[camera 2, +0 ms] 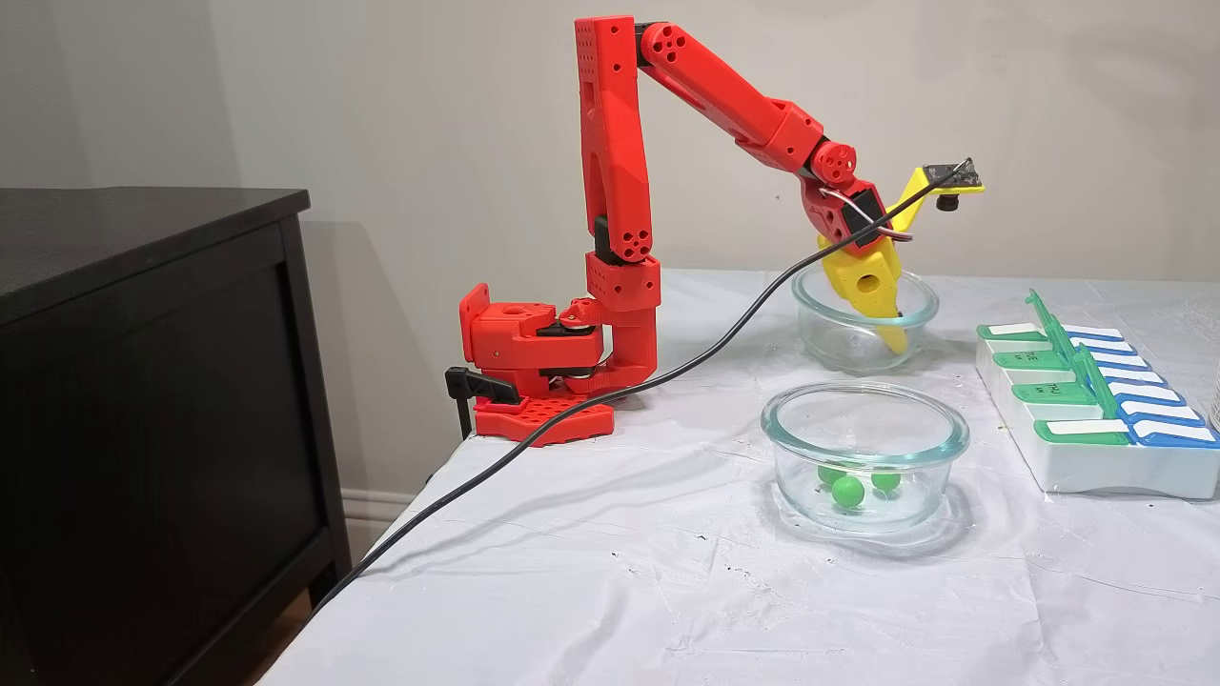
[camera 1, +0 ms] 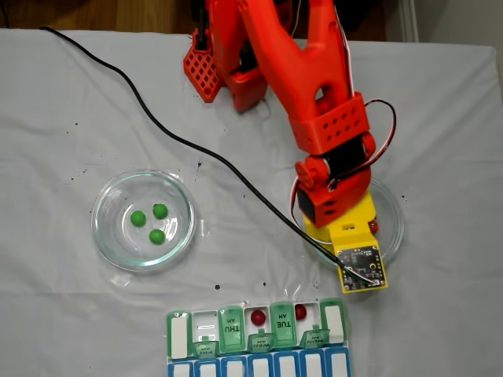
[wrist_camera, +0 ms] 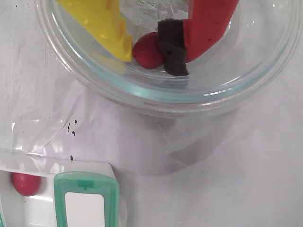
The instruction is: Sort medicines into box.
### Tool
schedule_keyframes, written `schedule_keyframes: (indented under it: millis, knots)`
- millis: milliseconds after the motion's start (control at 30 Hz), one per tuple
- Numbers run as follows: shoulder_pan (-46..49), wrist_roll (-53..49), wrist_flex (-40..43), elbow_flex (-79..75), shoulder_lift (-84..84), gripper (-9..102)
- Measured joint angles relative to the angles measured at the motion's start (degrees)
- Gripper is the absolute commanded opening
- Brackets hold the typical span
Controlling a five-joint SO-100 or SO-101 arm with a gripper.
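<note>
Medicines lie in three places on my white table. Largest after the table is my red arm, which bends from its base down into the far glass dish in a fixed view; a black cable trails across the cloth beside it. The pill box sits at the table's edge, a green row of lidded compartments with a blue row next to it; some green lids stand raised, and two dark red balls rest in open compartments, one between the THU and TUE lids and one just past the TUE lid. The near glass dish holds three green balls close together, well apart from the box.

My gripper is down inside the far dish. In the wrist view its yellow finger and red finger, the latter tipped with a black pad, stand on either side of a third dark red ball. Both the yellow tip and the pad touch it, so I am pinching that ball near the dish floor. The wrist view also shows a corner of the box below the dish, with a green lid.
</note>
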Motion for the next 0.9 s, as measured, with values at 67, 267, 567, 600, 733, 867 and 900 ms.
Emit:
schedule_keyframes:
  millis: [67,267,567,600,733,867,900]
  knots:
    - [0.0,0.0,0.0,0.0,0.0,4]
    - [-1.8,2.1,1.3,1.0,1.2,0]
    - [-6.0,12.9,8.1,1.1,7.6,0]
    - [-6.3,15.2,8.6,1.4,9.1,0]
    - [-8.6,27.1,12.0,1.7,14.8,0]
    - [-9.8,39.5,17.5,0.0,18.3,0]
    - [-9.7,41.2,18.2,-0.6,18.7,0]
